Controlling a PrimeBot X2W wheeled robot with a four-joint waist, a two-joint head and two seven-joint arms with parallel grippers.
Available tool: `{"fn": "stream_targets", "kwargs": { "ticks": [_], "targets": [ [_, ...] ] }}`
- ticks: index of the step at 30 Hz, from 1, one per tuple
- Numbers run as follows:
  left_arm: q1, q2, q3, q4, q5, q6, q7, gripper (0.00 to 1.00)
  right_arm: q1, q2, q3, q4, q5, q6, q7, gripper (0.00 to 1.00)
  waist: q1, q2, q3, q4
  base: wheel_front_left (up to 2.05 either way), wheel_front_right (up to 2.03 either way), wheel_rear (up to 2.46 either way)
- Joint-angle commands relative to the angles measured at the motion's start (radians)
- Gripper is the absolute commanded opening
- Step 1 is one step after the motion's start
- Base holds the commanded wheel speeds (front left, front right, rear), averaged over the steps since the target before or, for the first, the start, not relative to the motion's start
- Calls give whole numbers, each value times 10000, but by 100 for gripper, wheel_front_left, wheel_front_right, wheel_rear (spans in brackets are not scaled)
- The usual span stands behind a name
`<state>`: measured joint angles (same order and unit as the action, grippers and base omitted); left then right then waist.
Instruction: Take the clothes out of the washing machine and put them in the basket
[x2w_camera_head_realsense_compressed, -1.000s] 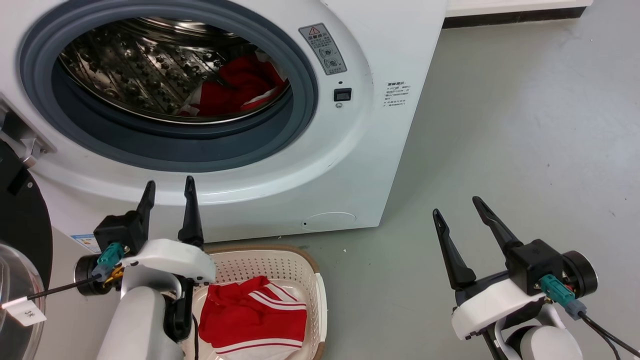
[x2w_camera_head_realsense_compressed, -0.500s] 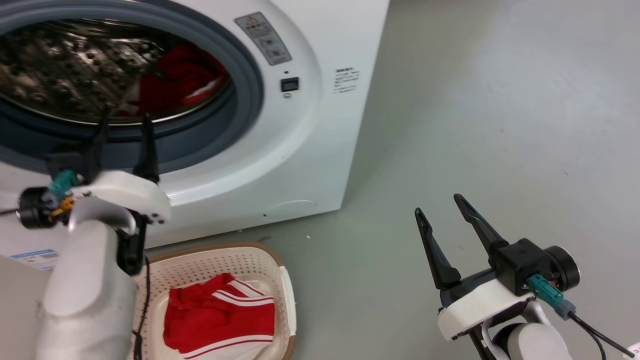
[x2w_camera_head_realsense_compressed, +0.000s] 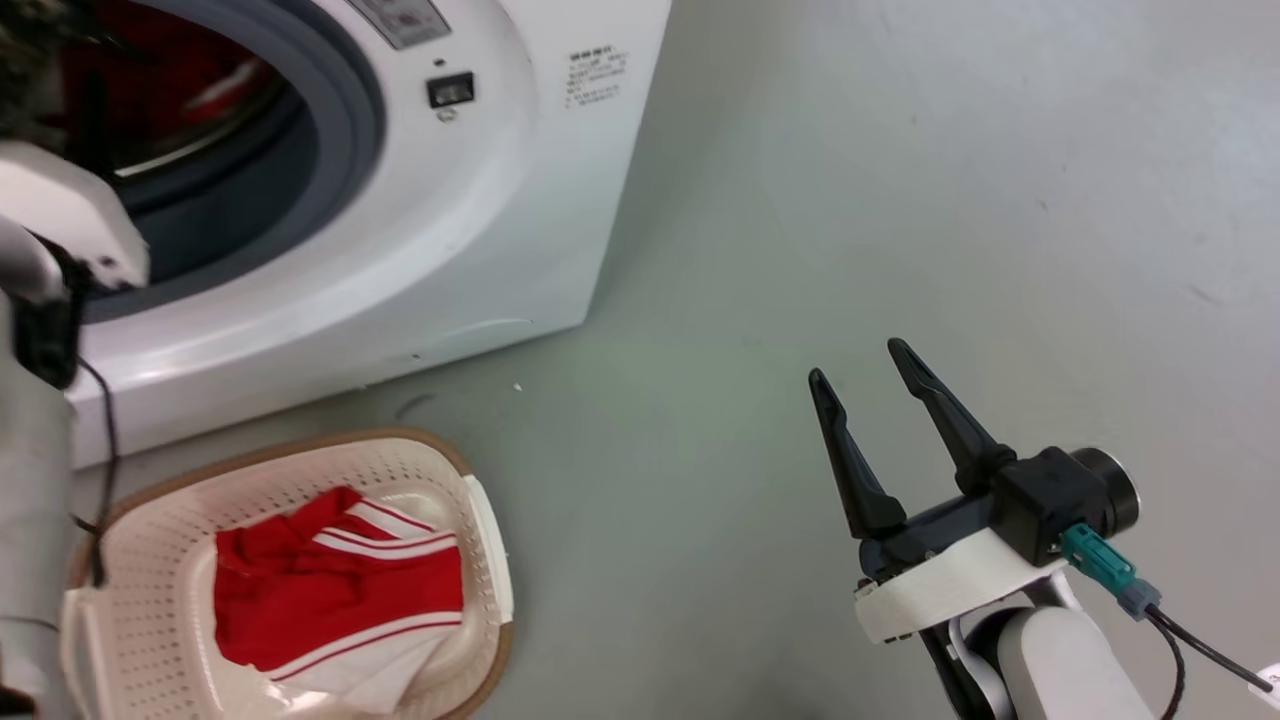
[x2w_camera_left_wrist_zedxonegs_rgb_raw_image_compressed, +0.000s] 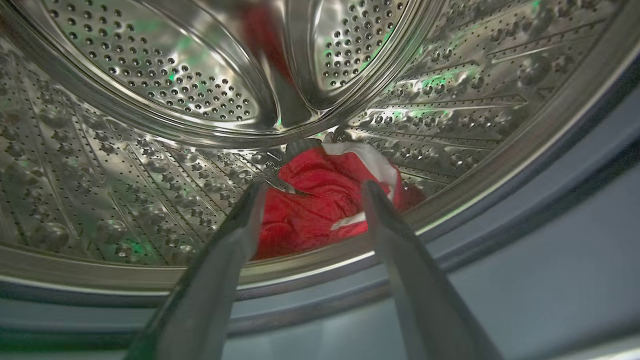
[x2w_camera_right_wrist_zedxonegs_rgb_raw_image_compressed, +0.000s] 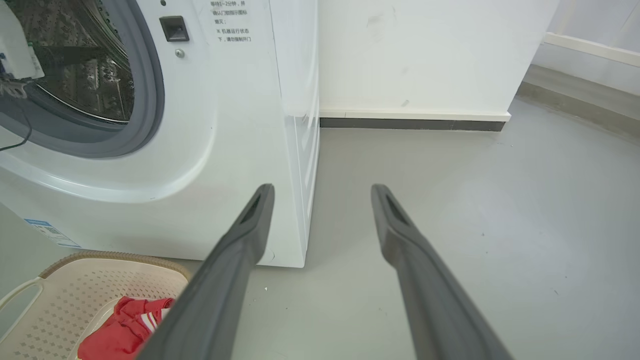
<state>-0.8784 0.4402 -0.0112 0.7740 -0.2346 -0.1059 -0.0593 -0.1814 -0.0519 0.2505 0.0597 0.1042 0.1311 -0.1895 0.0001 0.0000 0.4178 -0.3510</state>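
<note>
The white washing machine (x2w_camera_head_realsense_compressed: 480, 220) stands open at the upper left of the head view. In the left wrist view a red garment with white trim (x2w_camera_left_wrist_zedxonegs_rgb_raw_image_compressed: 320, 205) lies at the bottom of the steel drum (x2w_camera_left_wrist_zedxonegs_rgb_raw_image_compressed: 150, 75). My left gripper (x2w_camera_left_wrist_zedxonegs_rgb_raw_image_compressed: 314, 186) is open at the porthole mouth, its tips short of that garment. The left wrist cover (x2w_camera_head_realsense_compressed: 60, 215) shows against the grey gasket. Another red striped garment (x2w_camera_head_realsense_compressed: 330, 590) lies in the cream basket (x2w_camera_head_realsense_compressed: 300, 455) on the floor in front of the machine. My right gripper (x2w_camera_head_realsense_compressed: 855, 360) is open and holds nothing, over the floor to the right.
Grey floor (x2w_camera_head_realsense_compressed: 900, 180) stretches right of the machine. In the right wrist view a white wall with a dark skirting (x2w_camera_right_wrist_zedxonegs_rgb_raw_image_compressed: 410, 123) runs behind. The basket (x2w_camera_right_wrist_zedxonegs_rgb_raw_image_compressed: 100, 280) with its garment (x2w_camera_right_wrist_zedxonegs_rgb_raw_image_compressed: 120, 330) sits close below the washer front (x2w_camera_right_wrist_zedxonegs_rgb_raw_image_compressed: 240, 150).
The head camera has swung, shifting the washer and basket left. My left gripper has moved from beside the basket into the porthole. The right gripper stays open in much the same place.
</note>
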Motion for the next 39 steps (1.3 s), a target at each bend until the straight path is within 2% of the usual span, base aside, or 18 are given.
{"fn": "stream_targets", "kwargs": {
  "ticks": [1,16,24,39],
  "targets": [
    [-380,237,-45,135,2,-64,237,100,-221,29,100,38,112,-7,-122,100,-1,0,701,-475,0,0,0],
    [-3278,1930,-954,1271,-71,-234,3300,100,-745,29,1074,571,753,-7,-685,100,-1,0,2226,-1693,0,0,0],
    [-4304,2540,-1437,1308,-180,-250,4454,100,-619,30,1441,607,866,-8,-744,100,-1,0,2602,-2174,0,0,0],
    [-5211,2208,-1815,1571,-786,-104,7769,100,-247,28,1563,368,757,-8,-755,100,-1,0,3024,-2095,0,0,0]
  ]
}}
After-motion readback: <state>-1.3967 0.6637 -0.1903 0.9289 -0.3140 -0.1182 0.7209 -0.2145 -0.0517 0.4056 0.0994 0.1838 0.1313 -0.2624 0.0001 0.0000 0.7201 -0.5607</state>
